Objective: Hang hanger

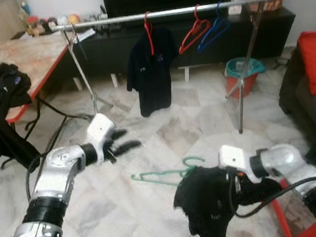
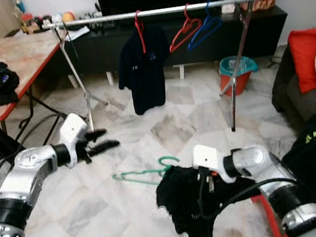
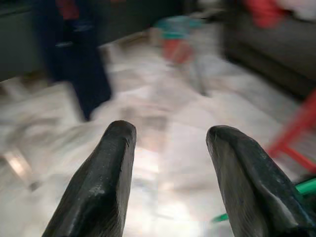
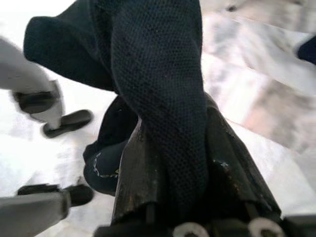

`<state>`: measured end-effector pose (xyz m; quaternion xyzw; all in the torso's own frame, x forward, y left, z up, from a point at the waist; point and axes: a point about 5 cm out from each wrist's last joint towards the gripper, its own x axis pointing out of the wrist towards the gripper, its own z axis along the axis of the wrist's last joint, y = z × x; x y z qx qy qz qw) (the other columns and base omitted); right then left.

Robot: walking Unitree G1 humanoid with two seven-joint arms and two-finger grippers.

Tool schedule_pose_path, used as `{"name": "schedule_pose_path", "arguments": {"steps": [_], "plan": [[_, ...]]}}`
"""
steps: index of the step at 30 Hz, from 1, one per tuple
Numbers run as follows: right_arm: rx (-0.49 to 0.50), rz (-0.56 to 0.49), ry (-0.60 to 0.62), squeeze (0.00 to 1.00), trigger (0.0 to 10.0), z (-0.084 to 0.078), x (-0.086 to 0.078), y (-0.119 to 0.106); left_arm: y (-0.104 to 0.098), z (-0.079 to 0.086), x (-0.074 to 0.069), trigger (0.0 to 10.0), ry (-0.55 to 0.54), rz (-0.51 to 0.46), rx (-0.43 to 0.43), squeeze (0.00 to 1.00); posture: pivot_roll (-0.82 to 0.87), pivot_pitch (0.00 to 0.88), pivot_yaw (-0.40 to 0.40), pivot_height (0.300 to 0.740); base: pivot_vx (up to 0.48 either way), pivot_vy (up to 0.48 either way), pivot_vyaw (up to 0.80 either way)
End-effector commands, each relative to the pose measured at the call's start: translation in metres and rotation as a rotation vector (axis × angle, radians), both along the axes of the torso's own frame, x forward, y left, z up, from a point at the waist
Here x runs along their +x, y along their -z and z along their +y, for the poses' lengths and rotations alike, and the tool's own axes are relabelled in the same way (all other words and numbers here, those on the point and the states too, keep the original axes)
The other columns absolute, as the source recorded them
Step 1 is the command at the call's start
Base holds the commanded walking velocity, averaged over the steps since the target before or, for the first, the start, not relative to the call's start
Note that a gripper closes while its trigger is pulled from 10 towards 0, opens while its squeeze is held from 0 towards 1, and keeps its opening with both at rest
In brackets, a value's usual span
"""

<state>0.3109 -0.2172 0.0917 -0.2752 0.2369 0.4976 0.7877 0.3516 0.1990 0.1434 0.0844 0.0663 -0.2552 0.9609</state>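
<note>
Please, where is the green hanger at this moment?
The green hanger is low over the floor in front of the robot, its right end tucked in the black garment held by the right gripper, with the open left gripper up-left of it.

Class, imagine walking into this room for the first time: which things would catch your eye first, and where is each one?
The right gripper clamps a black garment on a green hanger, low over the marble floor. Ahead, the clothes rail carries a dark shirt on a red hanger, plus two bare hangers. The left gripper hovers open beside it.
</note>
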Motion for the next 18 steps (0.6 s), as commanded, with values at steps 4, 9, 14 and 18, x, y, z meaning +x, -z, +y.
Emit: {"name": "schedule_pose_path", "arguments": {"steps": [4,9,14,18], "plan": [[0.034,-0.102,0.059,0.0,0.0,-0.001,0.012,-0.016,0.026,0.029,-0.004,10.0,-0.288,0.059,-0.051,0.0,0.01,0.0,0.082,0.74,0.0,0.0,0.0],[0.117,-0.147,0.047,0.0,0.0,0.008,0.018,-0.029,0.055,0.027,-0.013,10.0,-0.311,0.159,-0.048,0.0,0.01,0.0,0.086,0.74,0.0,0.0,0.0],[0.194,-0.193,-0.031,0.0,0.0,0.022,0.023,-0.053,0.075,-0.003,-0.022,10.0,-0.126,0.253,-0.112,0.0,0.0,0.0,0.086,0.74,0.0,0.0,0.0],[0.167,-0.206,-0.087,0.0,0.0,0.025,0.025,-0.065,0.082,-0.023,-0.029,10.0,0.025,0.284,-0.145,0.0,0.0,0.0,0.084,0.74,0.0,0.0,0.0]]}}
